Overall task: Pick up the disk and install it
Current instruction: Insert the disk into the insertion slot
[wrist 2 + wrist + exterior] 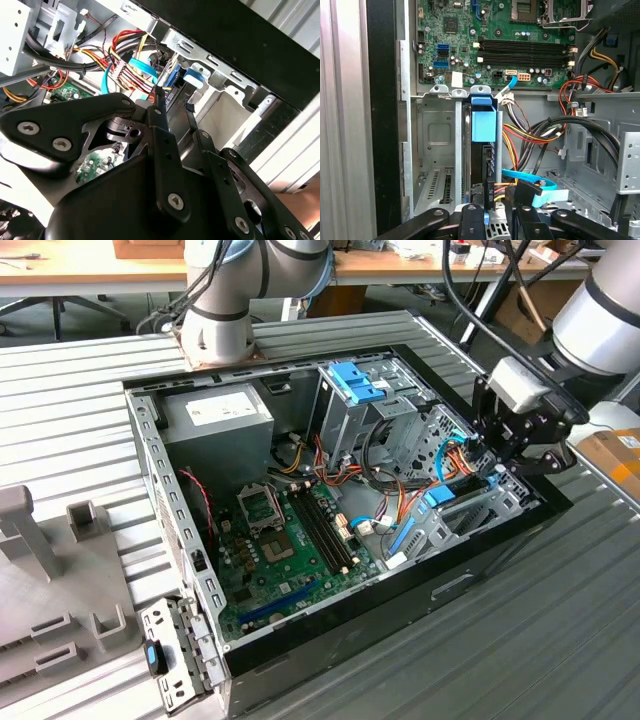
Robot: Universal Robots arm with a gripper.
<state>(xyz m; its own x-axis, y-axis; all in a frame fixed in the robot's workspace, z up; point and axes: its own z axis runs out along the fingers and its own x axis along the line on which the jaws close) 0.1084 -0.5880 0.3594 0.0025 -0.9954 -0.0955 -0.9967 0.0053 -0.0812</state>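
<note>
The disk (483, 150) stands on edge in the drive bay (437, 150), tool (173, 102) at its end; cannot tell if gripping. Power-supply label (213, 408) unreadable.

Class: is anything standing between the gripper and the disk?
Nothing visible does. The gripper sits right at the end of the disk, which stands on edge in the grey drive cage. A blue flat cable crosses close beside the gripper.

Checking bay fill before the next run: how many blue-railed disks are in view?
1. The disk sits in a slot of the grey drive cage beside the motherboard, just ahead of the gripper. Others may be hidden behind cables.
</note>
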